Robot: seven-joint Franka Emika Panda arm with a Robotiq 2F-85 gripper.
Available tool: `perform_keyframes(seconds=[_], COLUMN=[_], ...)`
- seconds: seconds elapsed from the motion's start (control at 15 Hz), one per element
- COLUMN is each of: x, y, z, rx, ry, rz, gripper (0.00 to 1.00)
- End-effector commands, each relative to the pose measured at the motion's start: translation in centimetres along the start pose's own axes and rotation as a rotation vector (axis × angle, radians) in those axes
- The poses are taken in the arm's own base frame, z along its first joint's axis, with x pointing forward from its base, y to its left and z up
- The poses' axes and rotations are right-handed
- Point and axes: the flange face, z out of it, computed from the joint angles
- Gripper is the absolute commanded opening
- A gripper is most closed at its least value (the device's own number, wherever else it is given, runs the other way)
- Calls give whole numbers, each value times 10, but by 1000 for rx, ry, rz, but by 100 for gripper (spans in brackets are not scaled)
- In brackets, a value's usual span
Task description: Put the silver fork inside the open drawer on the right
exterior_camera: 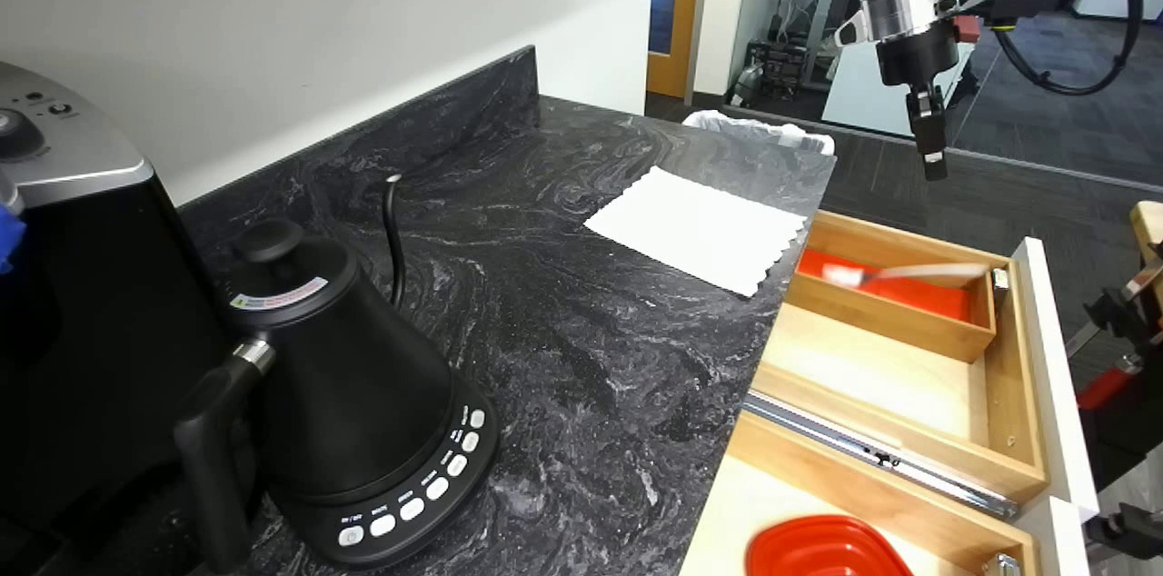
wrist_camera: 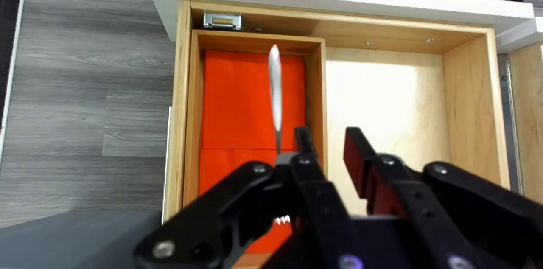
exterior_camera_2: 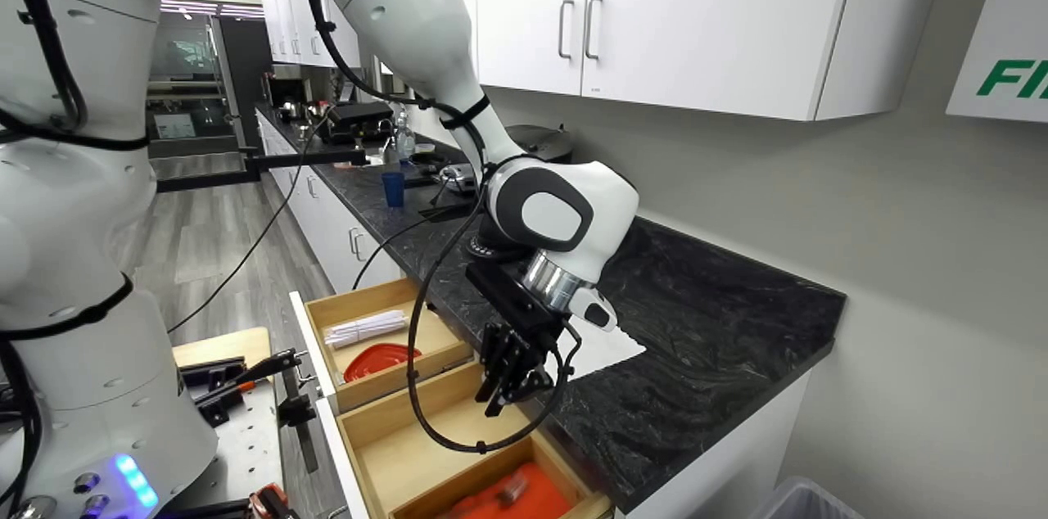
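Note:
The silver fork is falling lengthwise into the orange-red lined compartment of the open drawer. Its handle and tine tips show in the wrist view; its middle is hidden behind a finger. In both exterior views the fork is blurred, and its handle end reaches to the compartment's end wall. Whether it is flat or tilted is unclear. The drawer also shows in both exterior views. My gripper is open and empty above the drawer; it also shows in both exterior views.
A white napkin lies on the dark counter beside the drawer. A neighbouring open drawer holds a red dish or lid and white sticks. A black kettle stands on the counter. A bin is beyond the counter's end.

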Motion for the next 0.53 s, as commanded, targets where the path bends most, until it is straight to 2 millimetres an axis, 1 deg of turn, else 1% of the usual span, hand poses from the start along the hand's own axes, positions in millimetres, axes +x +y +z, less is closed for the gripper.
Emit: perform_keyframes(seconds=[0.0,0.33,0.4,0.47], x=[-13,-15,-17,-20], y=[-8,-10,-11,-11], z=[-6,-3,-1,2], rx=[-22,-2,13,24], ry=[24,-11,-31,-55], rz=[22,41,54,75], gripper=[56,89,95,98])
